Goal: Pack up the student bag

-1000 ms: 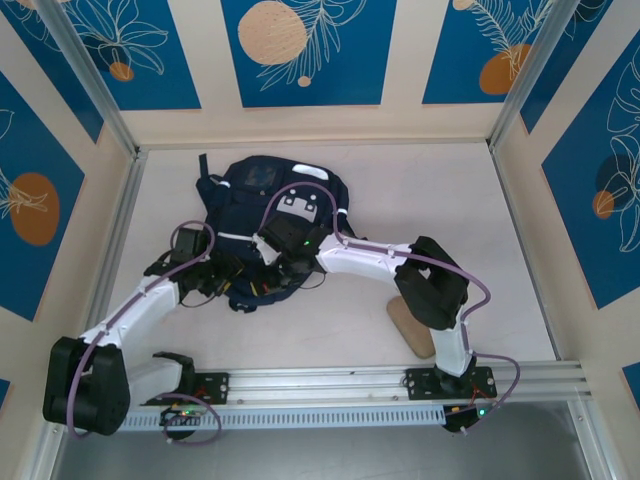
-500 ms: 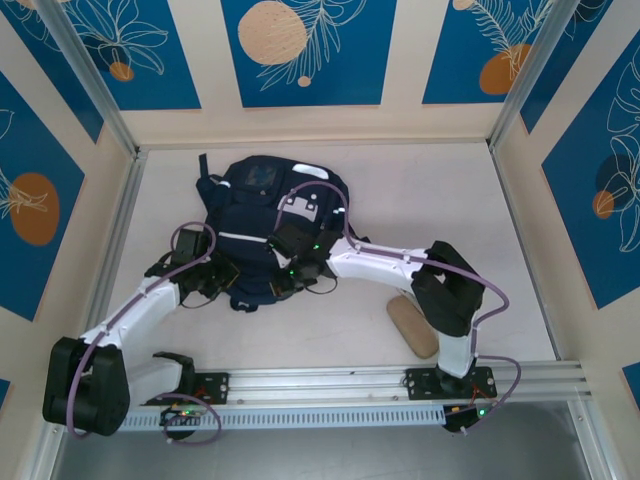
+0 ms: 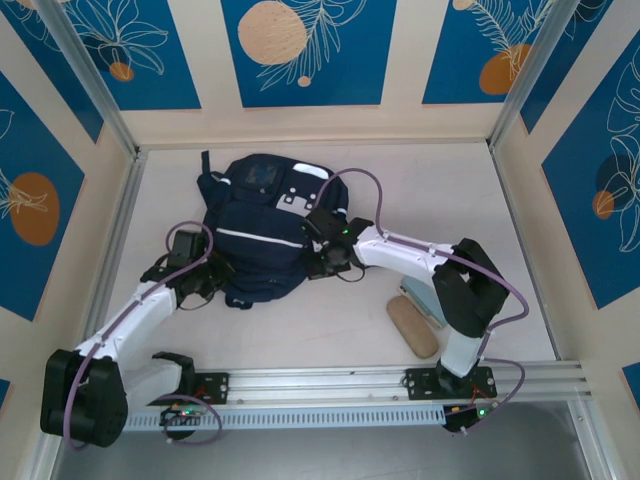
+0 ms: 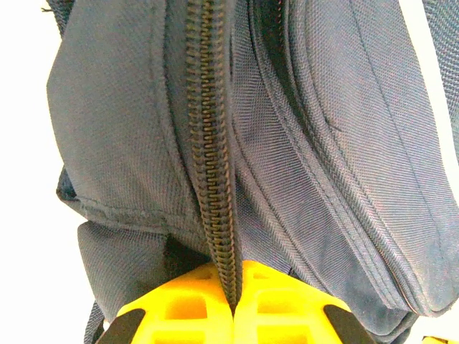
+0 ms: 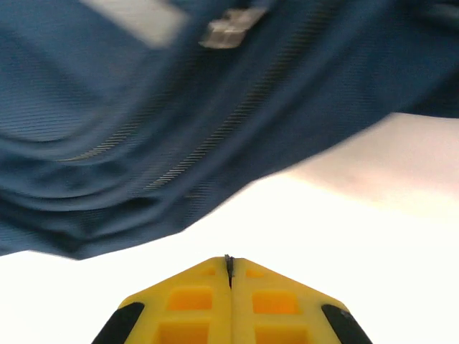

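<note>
Now, how far along is the packing? (K.)

Hard to call; unfinished, by judgement. The student bag (image 3: 262,235) lies flat on the table (image 3: 520,230), left of centre, front pocket up. The stretch of zip (image 4: 211,179) in the left wrist view looks meshed shut, so no opening is on offer there. Contents cannot be seen. (M.)

Anything left outside? (K.)

One tan oblong item (image 3: 412,328) and a light-blue flat one rest on the table near the right arm's base, well apart from the bag. If they belong inside, that step is not yet done, and the bag needs opening first. (M.)

Left gripper? (K.)

The left gripper (image 4: 233,304) is at the bag's near left corner. Its yellow fingers (image 4: 179,308) are pressed together with the zip line running straight down into the seam between them: clamped on the bag at the zip, fabric bunched around the tips. Whether it has the slider or just the tape cannot be told. (M.)

Right gripper? (K.)

The right gripper (image 5: 228,259) sits at the bag's right edge, jaws fully closed. A dark sliver shows in the seam, too small to identify, so no hold is confirmed. Blue fabric hangs blurred just beyond the tips, with bare table between. (M.)
</note>
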`<state>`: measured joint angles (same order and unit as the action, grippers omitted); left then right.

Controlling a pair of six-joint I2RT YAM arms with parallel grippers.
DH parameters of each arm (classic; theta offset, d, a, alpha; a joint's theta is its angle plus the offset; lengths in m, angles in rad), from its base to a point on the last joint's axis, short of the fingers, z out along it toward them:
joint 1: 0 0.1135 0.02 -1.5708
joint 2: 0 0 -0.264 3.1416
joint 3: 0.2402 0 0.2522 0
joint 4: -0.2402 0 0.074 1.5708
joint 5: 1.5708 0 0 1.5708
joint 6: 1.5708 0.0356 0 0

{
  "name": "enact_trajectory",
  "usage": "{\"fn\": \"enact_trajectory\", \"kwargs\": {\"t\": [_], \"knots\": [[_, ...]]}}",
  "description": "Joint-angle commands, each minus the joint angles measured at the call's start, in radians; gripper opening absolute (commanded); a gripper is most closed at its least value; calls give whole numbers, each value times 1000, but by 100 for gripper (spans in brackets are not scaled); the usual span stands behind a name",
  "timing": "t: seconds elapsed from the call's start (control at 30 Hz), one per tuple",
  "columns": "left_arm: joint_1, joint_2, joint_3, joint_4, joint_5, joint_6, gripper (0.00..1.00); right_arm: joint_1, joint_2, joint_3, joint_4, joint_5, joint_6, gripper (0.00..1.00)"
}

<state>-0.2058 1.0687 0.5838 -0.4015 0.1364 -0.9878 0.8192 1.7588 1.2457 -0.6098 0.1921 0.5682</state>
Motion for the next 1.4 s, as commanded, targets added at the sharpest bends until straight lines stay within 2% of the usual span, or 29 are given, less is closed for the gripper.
{"fn": "enact_trajectory", "kwargs": {"t": [0.0,0.17,0.2,0.27,0.33,0.43,0.5,0.63,0.8,0.97,1.07,1.17,1.37], "knots": [[8,-25,-18,-14,-42,36,0,10,-20,0,-57,-6,-40,0],[8,-5,-8,23,53,54,3,54,-34,-13,4,-128,-70,0],[8,-2,4,20,71,65,4,63,-43,-26,32,-152,-73,5],[8,5,28,16,111,89,7,76,-59,-51,101,-199,-54,22],[7,15,58,-3,153,124,14,76,-80,-91,187,-241,-11,38],[-1,19,111,-78,169,204,32,66,-105,-132,283,-268,48,46],[-12,12,151,-157,136,267,43,57,-126,-151,309,-241,87,50],[-59,-10,223,-278,65,401,56,2,-186,-217,358,-206,164,56],[-174,15,322,-330,-14,549,63,-107,-248,-304,389,-225,245,62],[-319,154,463,-340,-126,709,71,-188,-281,-359,393,-254,284,66],[-405,277,576,-380,-226,830,73,-224,-308,-399,414,-270,303,71],[-487,397,669,-424,-326,930,70,-258,-341,-440,444,-282,321,77],[-581,611,797,-470,-426,989,66,-323,-390,-496,473,-305,341,80]]}}
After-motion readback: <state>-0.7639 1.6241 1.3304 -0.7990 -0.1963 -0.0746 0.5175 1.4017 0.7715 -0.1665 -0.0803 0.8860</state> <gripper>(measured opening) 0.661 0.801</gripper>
